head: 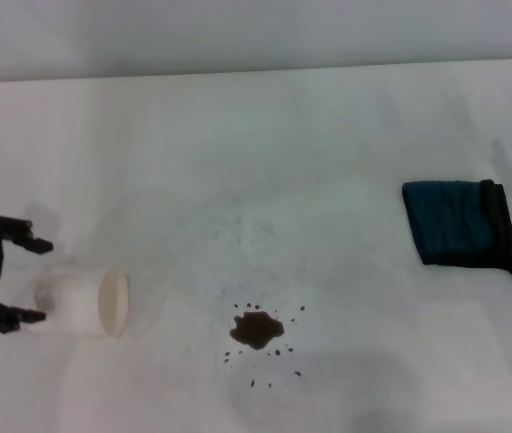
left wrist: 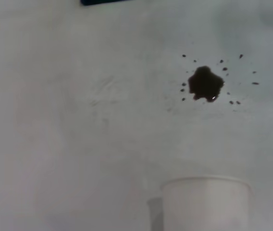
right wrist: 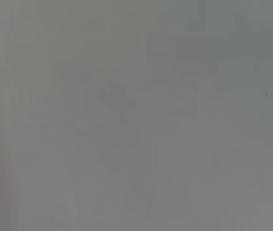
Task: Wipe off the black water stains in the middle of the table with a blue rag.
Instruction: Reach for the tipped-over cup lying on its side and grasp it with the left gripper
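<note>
Left gripper (head: 29,280) spread beside cup (head: 94,303).

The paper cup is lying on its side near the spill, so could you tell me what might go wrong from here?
The paper cup lies between the open left gripper and the black water stains; a nudge could roll it into them. The blue rag lies far toward the right side, untouched. Wiping may smear the scattered specks.
</note>
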